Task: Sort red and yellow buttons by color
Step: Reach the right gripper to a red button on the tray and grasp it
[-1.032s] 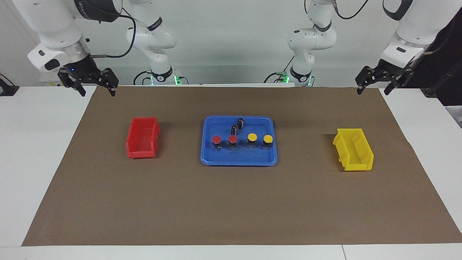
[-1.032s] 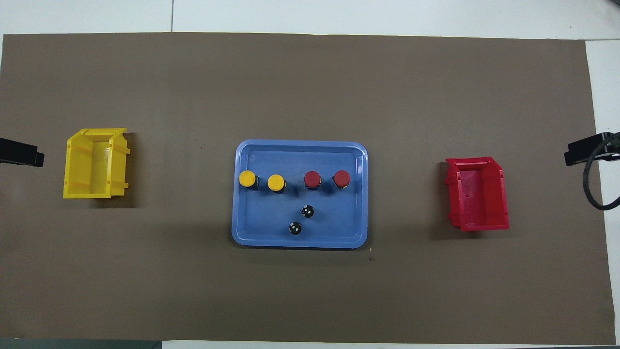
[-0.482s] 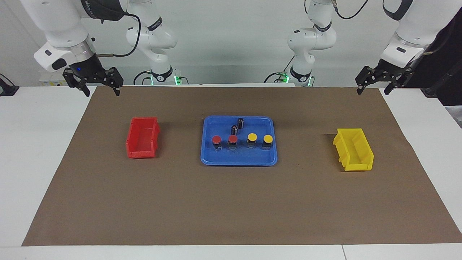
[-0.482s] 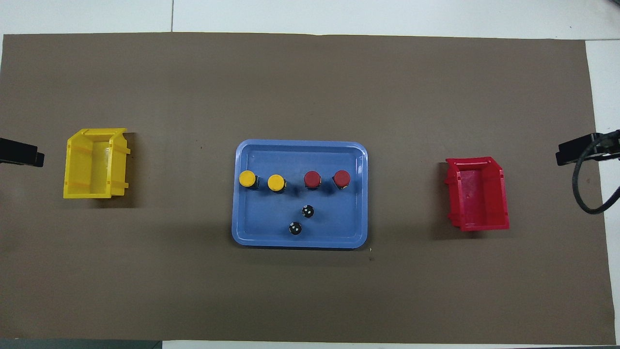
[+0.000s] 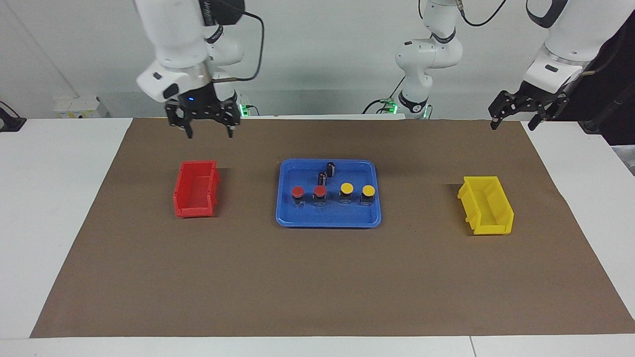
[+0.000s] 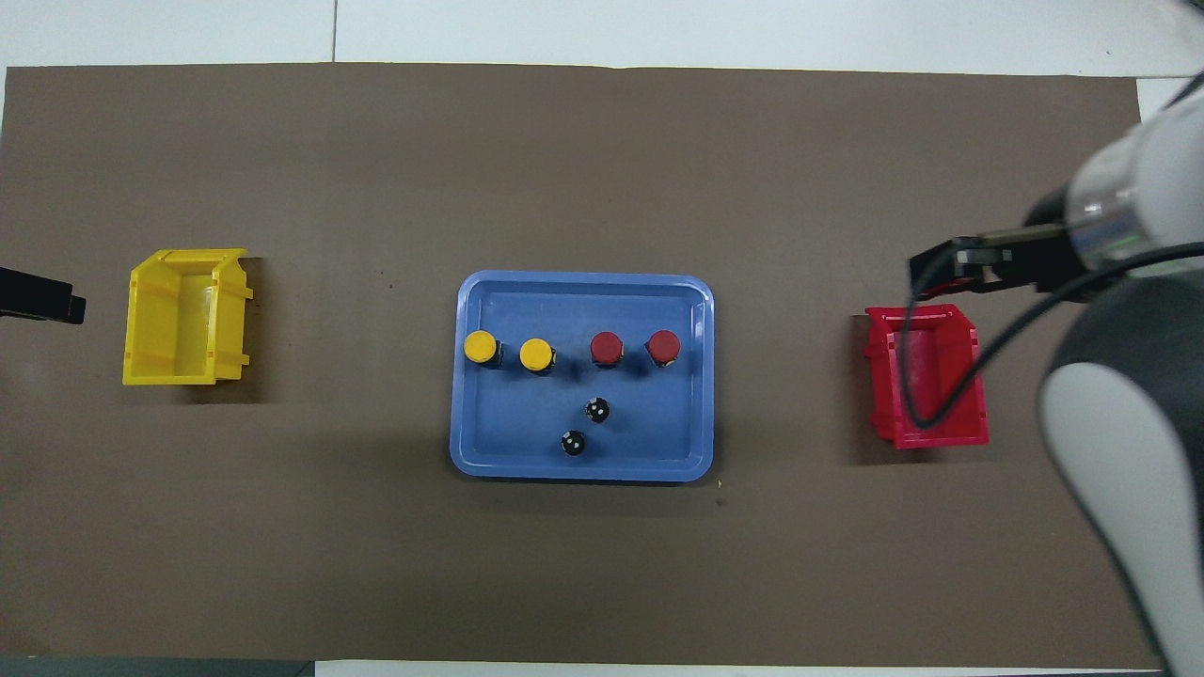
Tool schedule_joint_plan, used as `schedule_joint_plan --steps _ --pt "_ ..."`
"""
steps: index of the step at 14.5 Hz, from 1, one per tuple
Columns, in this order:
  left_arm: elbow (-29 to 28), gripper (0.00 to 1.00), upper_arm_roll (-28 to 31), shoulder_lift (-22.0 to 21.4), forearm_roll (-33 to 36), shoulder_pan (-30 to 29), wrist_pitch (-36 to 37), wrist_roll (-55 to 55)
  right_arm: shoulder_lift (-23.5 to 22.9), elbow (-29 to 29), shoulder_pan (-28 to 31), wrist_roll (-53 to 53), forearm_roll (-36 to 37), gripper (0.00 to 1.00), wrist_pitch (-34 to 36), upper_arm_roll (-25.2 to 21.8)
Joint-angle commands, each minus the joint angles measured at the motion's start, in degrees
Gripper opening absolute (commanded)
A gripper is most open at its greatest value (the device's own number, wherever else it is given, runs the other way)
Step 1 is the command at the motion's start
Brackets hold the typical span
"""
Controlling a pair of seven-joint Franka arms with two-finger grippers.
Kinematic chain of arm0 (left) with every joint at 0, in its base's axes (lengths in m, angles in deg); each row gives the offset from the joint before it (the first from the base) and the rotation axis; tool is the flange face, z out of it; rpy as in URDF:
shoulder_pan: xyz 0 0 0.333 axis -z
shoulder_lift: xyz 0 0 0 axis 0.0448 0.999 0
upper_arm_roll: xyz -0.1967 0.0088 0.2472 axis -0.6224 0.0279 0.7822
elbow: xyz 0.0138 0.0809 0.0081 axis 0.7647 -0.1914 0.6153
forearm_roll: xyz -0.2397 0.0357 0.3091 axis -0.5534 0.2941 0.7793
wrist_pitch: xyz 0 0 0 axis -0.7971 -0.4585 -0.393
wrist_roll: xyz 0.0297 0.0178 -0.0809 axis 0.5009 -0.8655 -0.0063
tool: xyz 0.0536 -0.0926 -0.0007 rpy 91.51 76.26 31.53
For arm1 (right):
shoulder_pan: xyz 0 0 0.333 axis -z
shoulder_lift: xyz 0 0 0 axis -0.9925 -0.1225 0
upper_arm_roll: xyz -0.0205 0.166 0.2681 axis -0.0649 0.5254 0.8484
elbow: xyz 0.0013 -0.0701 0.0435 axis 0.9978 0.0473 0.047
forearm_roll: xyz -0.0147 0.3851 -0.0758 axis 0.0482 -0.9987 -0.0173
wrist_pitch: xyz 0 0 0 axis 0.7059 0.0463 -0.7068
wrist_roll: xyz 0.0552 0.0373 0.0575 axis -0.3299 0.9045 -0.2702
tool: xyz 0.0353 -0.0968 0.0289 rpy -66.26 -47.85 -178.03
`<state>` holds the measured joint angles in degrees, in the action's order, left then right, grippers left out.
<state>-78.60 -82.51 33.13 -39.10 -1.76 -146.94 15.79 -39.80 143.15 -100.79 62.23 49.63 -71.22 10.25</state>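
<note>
Right gripper (image 5: 209,131) has swung in from the upper-left corner of the facing view toward the frame's middle; I now see it hanging over the brown mat (image 5: 317,277), up-frame of the red bin (image 5: 195,189). Its jaws are spread, nothing between them. In the overhead view its cable covers part of that bin at right of frame.

Left gripper (image 5: 512,121) hasn't budged: upper right of the facing view, over the mat's corner, jaws spread and empty, waiting.

Buttons unchanged, all four in one row inside the blue tray (image 5: 328,220) at frame centre: two red buttons (image 5: 297,191) (image 5: 320,191) at the row's left in the facing view, two yellow buttons (image 5: 346,188) (image 5: 367,190) at its right. Two black cylinders (image 5: 331,169) stand in the same tray, higher in that view than the row.

Yellow bin (image 5: 486,205) sits at right of the facing view, well apart from the tray; both bins show nothing inside.

Lettering on the right arm's dark band is cut off; I can't read it.
</note>
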Motion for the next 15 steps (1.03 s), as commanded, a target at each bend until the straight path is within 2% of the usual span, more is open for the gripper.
schedule_joint_plan --steps 1,4,6,9,13,15 --pt "-0.87 1.0 0.22 -1.18 0.46 0.08 0.62 0.65 -5.0 4.47 -5.53 -9.24 -0.46 1.0 -11.21 -0.15" --pt "-0.87 1.0 0.22 -1.18 0.55 0.08 0.62 0.65 -0.89 18.89 -6.61 -10.95 -0.19 1.0 -23.98 -0.15" --pt "-0.87 1.0 0.22 -1.18 0.46 0.08 0.62 0.65 0.18 24.98 -7.3 -10.95 0.07 1.0 -30.23 -0.15" --pt "-0.87 1.0 0.22 -1.18 0.55 0.08 0.62 0.65 -2.27 25.7 -7.92 -9.9 1.73 0.99 -31.65 -0.15" --pt "-0.87 1.0 0.22 -1.18 0.46 0.08 0.62 0.65 -3.59 27.73 -8.01 -8.14 2.62 0.83 -34.55 -0.15" --pt "-0.96 1.0 0.13 -1.27 0.46 0.43 0.62 0.47 -4.47 27.73 -8.45 -8.05 2.62 0.79 -36.31 -0.15"
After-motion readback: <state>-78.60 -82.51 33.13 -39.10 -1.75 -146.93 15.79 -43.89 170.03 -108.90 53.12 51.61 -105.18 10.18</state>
